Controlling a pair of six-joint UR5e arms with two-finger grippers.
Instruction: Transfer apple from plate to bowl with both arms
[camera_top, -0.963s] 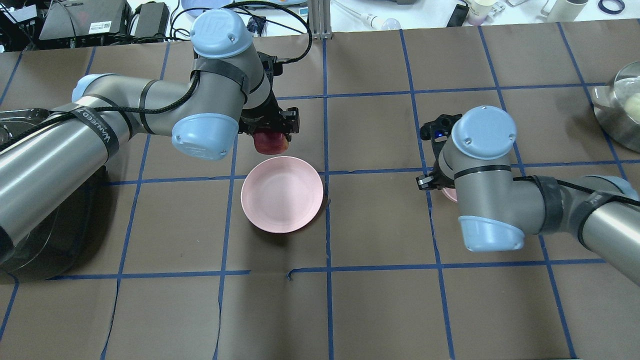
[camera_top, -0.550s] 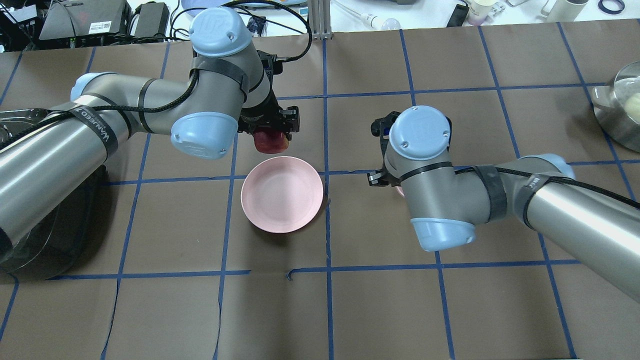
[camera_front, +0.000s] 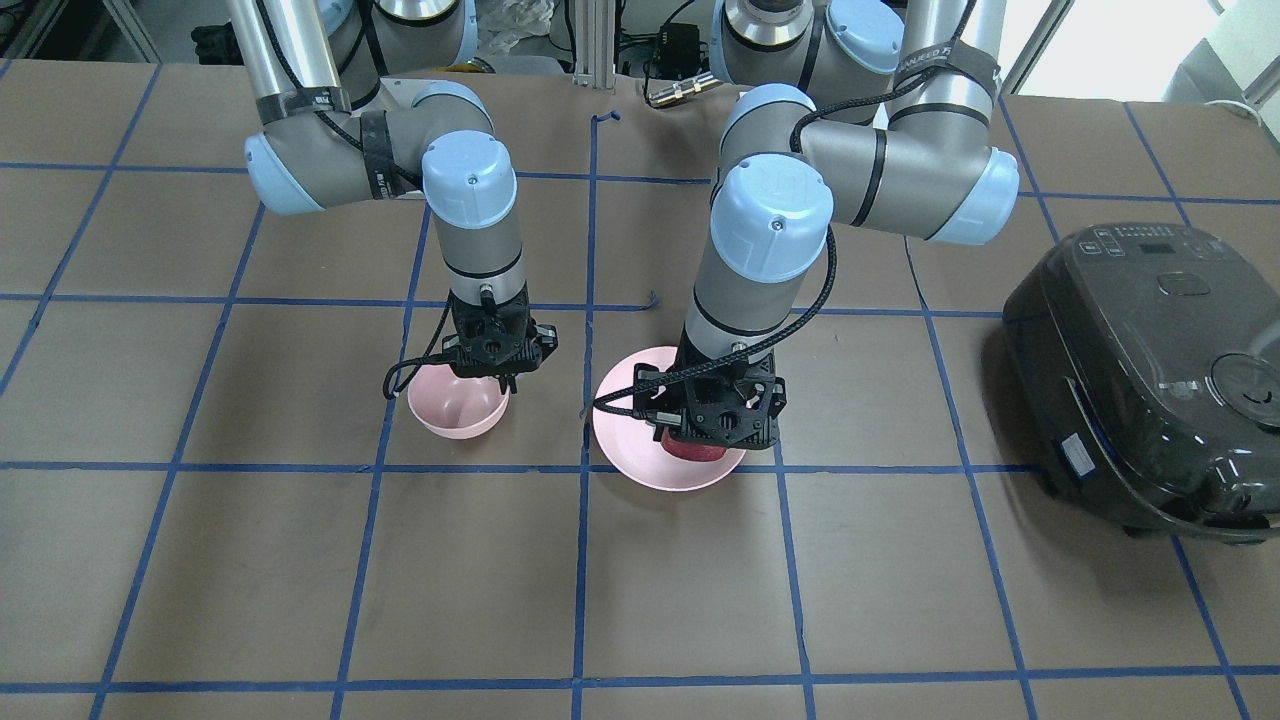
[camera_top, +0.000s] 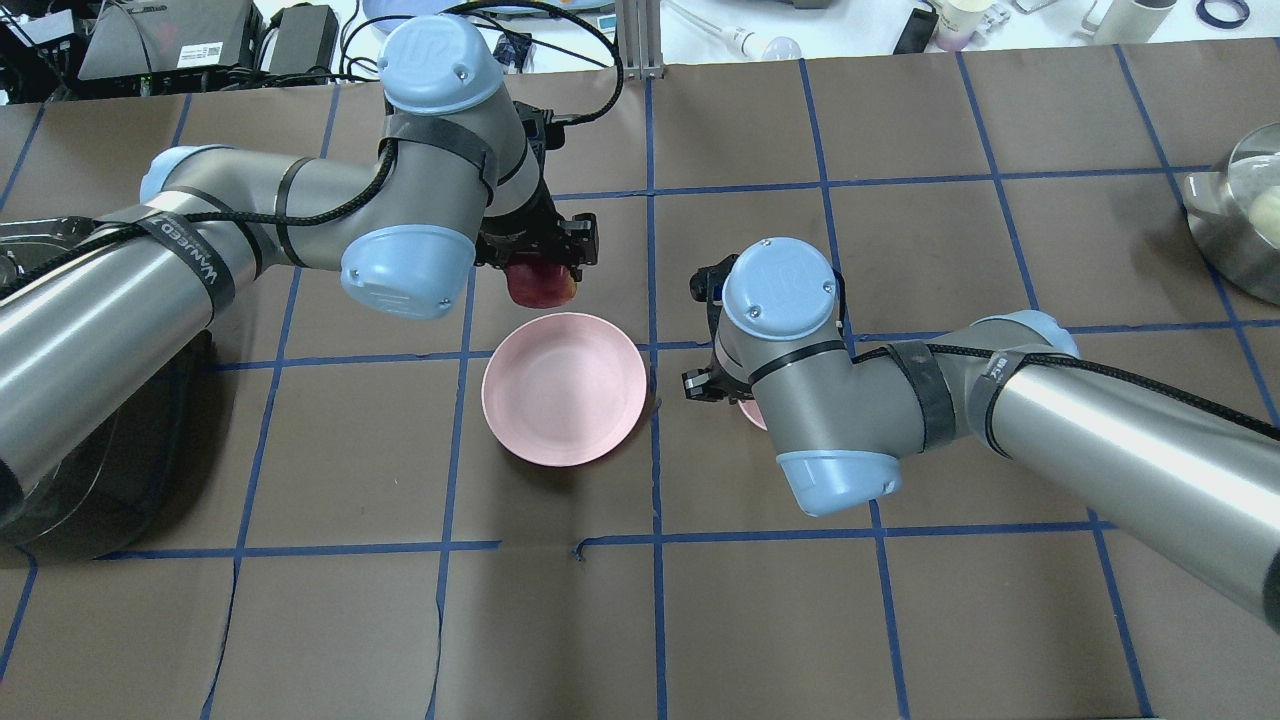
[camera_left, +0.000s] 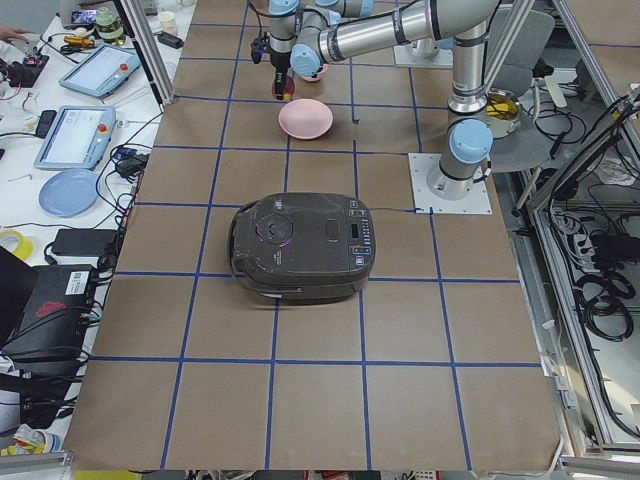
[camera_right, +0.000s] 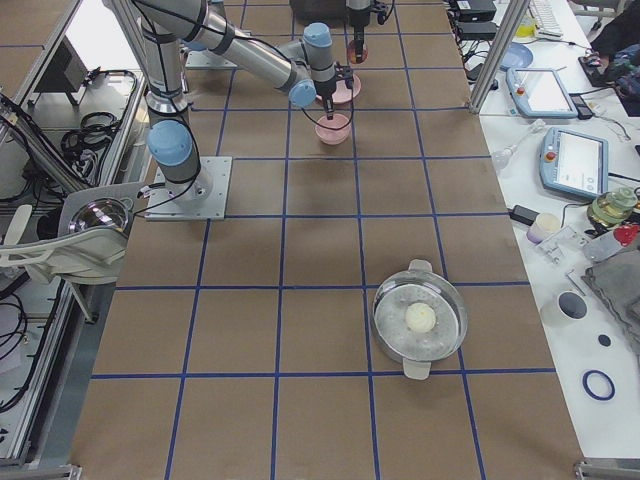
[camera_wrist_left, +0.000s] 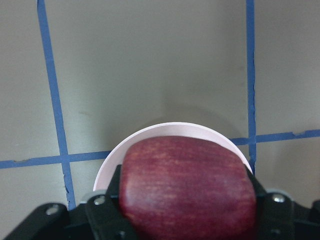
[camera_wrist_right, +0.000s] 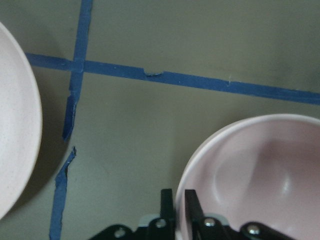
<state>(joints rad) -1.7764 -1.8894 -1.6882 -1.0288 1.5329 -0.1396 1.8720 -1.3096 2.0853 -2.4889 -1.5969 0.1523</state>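
My left gripper (camera_top: 541, 268) is shut on the dark red apple (camera_top: 541, 288) and holds it a little above the wide pink plate (camera_top: 565, 400). In the left wrist view the apple (camera_wrist_left: 187, 185) fills the space between the jaws, with the plate's rim (camera_wrist_left: 150, 134) below it. My right gripper (camera_front: 500, 383) is shut on the rim of the small deep pink bowl (camera_front: 458, 410), which sits just beside the plate (camera_front: 625, 430). In the right wrist view the fingers (camera_wrist_right: 167, 200) pinch the bowl's wall (camera_wrist_right: 260, 170). In the overhead view the right wrist hides most of the bowl (camera_top: 752, 413).
A black rice cooker (camera_front: 1150, 370) stands at the table's end on my left. A steel pot (camera_top: 1240, 225) with a pale ball in it stands far on my right. Blue tape lines grid the brown table.
My right arm has moved left toward the plate, bringing the bowl along with it. The left arm and the apple have not moved.
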